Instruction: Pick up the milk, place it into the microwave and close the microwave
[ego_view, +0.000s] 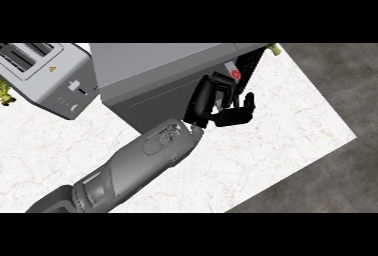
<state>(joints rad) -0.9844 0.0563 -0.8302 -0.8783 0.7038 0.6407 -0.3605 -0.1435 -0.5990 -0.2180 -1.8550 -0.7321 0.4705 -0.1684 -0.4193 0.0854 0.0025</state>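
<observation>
Toaster: a silver toaster (46, 75) sits over toward the table's far left edge, slots up, just beside the microwave and well apart from the hand.
Microwave: the big grey microwave (166, 67) fills the far middle of the white marble table (284, 132), and its dark front face looks toward the forearm.
Door: a dark panel (252, 62) forms the right part of the microwave's flat front.
Odd bits: a small yellow-green thing (275, 48) peeks out at the table's far edge behind the microwave, too small to name.
Milk: only a sliver of the milk (232, 73) shows, white with a round red mark, in front of the microwave near its right end, at the hand.
Left hand: the left hand (210, 102) is up against the microwave's front right corner on a long grey forearm that crosses the table from the near left.
Milk and hand: the milk sits just beyond the top of the hand, on its far side; whether they touch, I cannot tell.
Grasp: whether the hand is spread or closed round anything, I cannot tell either.
</observation>
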